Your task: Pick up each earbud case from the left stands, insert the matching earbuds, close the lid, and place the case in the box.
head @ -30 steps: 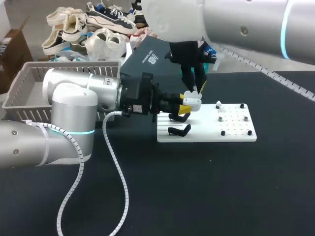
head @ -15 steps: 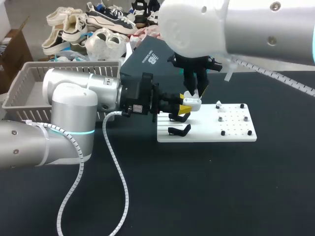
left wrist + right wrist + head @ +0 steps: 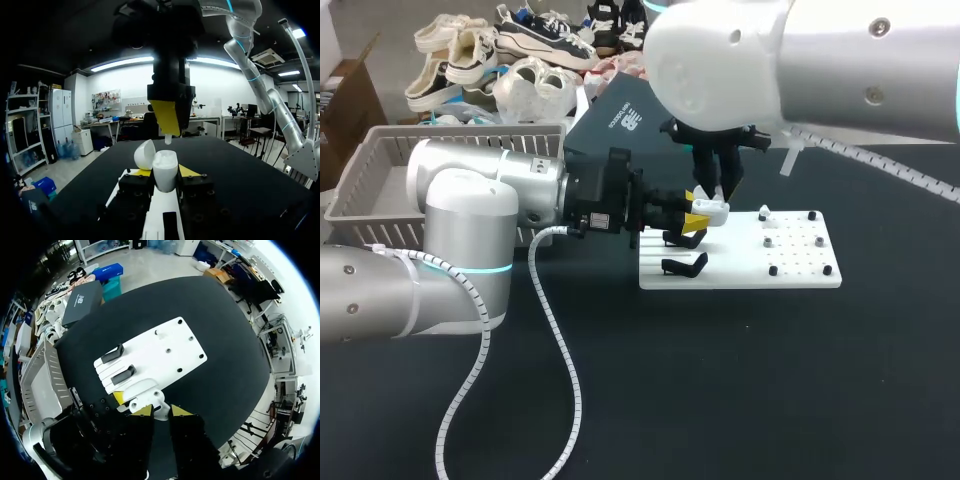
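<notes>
White earbud case (image 3: pixel 165 165), one, clamped in left gripper (image 3: pixel 165 172), right gripper (image 3: pixel 160 412) pinching one earbud (image 3: pixel 168 140) above, two black stands (image 3: pixel 685 265), black table (image 3: pixel 720 380).

White earbud case (image 3: pixel 165 171), its lid (image 3: pixel 145 154) swung open, sits upright, clamped between the yellow tips of the left gripper (image 3: pixel 165 172), above the white board (image 3: pixel 800 270). A small white earbud (image 3: pixel 168 140) hangs just over its mouth, pinched by the right gripper (image 3: pixel 160 411). Two black stands (image 3: pixel 685 265) occupy the board's left side.
</notes>
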Controlling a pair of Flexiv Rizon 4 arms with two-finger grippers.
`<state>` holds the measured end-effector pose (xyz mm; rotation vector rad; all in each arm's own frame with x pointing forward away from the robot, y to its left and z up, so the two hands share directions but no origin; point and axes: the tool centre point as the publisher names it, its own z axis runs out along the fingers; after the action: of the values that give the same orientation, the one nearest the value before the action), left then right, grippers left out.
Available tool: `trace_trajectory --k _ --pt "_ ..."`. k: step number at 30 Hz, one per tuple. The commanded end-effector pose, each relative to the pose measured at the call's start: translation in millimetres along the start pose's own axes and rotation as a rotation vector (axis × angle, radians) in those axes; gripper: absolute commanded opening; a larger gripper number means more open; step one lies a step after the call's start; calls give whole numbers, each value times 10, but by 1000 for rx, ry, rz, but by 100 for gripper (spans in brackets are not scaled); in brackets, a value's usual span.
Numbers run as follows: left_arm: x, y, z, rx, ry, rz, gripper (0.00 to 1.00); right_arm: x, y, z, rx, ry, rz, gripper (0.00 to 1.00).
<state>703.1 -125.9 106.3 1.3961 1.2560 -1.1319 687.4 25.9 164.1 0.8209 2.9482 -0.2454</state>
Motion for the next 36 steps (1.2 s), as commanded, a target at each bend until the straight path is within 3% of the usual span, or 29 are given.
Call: trace_trajectory --k 1,36 --pt "8 20 7 3 -2 1 0 -10 33 9 3 -2 3 0" --pt "8 20 7 3 -2 1 0 -54 58 116 -7 34 26 0"
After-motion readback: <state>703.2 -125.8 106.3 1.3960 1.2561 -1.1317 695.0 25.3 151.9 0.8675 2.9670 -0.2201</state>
